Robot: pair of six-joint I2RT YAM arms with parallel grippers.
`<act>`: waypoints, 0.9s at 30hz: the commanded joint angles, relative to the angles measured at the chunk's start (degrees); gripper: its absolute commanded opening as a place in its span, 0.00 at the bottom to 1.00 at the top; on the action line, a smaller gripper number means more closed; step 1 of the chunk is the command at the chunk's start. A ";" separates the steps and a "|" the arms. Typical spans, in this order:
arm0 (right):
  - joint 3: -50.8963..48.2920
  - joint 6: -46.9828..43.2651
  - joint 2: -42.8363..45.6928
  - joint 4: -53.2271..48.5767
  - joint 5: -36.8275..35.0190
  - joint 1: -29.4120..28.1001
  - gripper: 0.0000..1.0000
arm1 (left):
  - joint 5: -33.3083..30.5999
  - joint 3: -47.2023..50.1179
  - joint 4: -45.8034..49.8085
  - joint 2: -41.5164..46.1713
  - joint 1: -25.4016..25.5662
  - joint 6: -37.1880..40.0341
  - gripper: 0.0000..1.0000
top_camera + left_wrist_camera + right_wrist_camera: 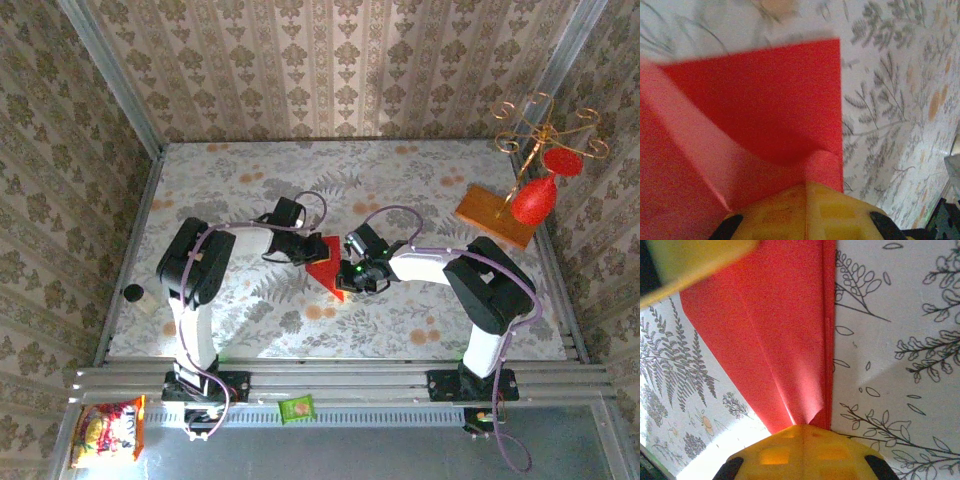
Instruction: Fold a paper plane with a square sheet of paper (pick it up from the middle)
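Observation:
The square sheet of paper (326,264) is a folded, creased bright red shape with a point toward the near side, in the middle of the flowered table (420,170). My left gripper (306,247) is at its left edge and my right gripper (350,266) at its right. In the left wrist view the yellow jaws meet, and the left gripper (806,190) is shut on a curled-up flap of the red paper (765,100). In the right wrist view the right gripper (802,430) is shut on the narrow end of the layered paper (780,330), which fans away from it.
An orange-brown wooden board (497,217) lies at the right, with a red goblet ornament (533,200) and a gold wire stand (545,128) over it. A small black object (133,293) sits at the left edge. Snack packets (107,432) lie below the rail. Papered walls close three sides.

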State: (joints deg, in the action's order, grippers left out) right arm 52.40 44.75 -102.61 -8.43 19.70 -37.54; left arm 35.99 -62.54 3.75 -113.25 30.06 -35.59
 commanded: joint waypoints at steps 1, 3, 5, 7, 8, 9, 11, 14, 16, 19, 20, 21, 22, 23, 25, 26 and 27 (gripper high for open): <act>-4.13 -1.38 -5.41 -10.30 -7.69 -0.03 0.05 | -6.66 -2.72 3.07 -3.07 -3.63 3.99 0.09; -4.15 -1.43 -5.60 -10.56 -7.96 -0.08 0.05 | -7.19 -4.63 4.21 -4.12 -6.56 4.77 0.08; -4.09 -1.44 -5.86 -10.69 -8.00 -0.08 0.04 | -7.83 -6.27 4.87 -5.12 -8.14 5.44 0.09; -3.93 -1.44 -6.11 -10.68 -8.01 -0.08 0.04 | -7.69 -8.19 5.71 -6.34 -9.49 6.13 0.09; -3.97 -1.44 -6.29 -10.66 -7.97 -0.08 0.05 | -7.89 -9.45 6.37 -7.07 -10.12 6.55 0.09; -3.91 -1.38 -6.37 -10.69 -7.93 -0.08 0.05 | -7.86 -10.46 6.78 -7.61 -10.63 6.81 0.09; -3.89 -1.39 -6.38 -10.80 -7.93 -0.06 0.04 | -7.59 -12.21 7.78 -8.50 -11.62 7.40 0.09; -3.91 -1.29 -6.20 -10.61 -7.84 -0.08 0.05 | -7.36 -14.18 9.05 -9.09 -12.78 8.13 0.09; -3.80 -0.87 -5.73 -9.81 -7.12 -0.07 0.05 | -7.20 -14.96 9.58 -8.56 -13.17 8.45 0.09; -3.02 0.42 -4.04 -6.91 -5.16 -0.07 0.07 | -7.66 -14.88 10.29 -5.76 -13.43 8.46 0.11; -2.54 0.98 -3.21 -5.68 -4.43 -0.07 0.09 | -7.62 -14.15 9.87 -4.16 -13.52 7.69 0.11; -2.11 1.79 -2.07 -4.11 -3.71 -0.08 0.10 | -7.51 -12.92 8.76 -2.21 -13.55 6.74 0.13; -1.63 2.41 -0.76 -2.80 -3.37 -0.07 0.12 | -7.59 -11.58 7.76 -0.42 -13.55 5.81 0.15; -1.19 3.00 0.92 -1.51 -3.58 -0.08 0.13 | -7.82 -9.84 6.50 1.72 -13.46 4.55 0.19; -0.27 3.59 4.34 0.80 -4.88 0.09 0.20 | -8.32 -5.98 4.56 6.60 -13.56 2.49 0.26; -0.09 3.65 5.88 1.58 -5.60 0.19 0.24 | -8.80 -4.23 4.11 8.64 -13.54 1.95 0.31; -0.16 3.53 7.55 2.82 -6.72 0.36 0.27 | -9.36 -2.20 3.71 11.02 -13.55 1.43 0.35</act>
State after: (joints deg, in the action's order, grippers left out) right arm 52.34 47.24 -100.03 -6.46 17.28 -37.52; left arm 28.62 -67.90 9.56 -108.40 16.73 -31.86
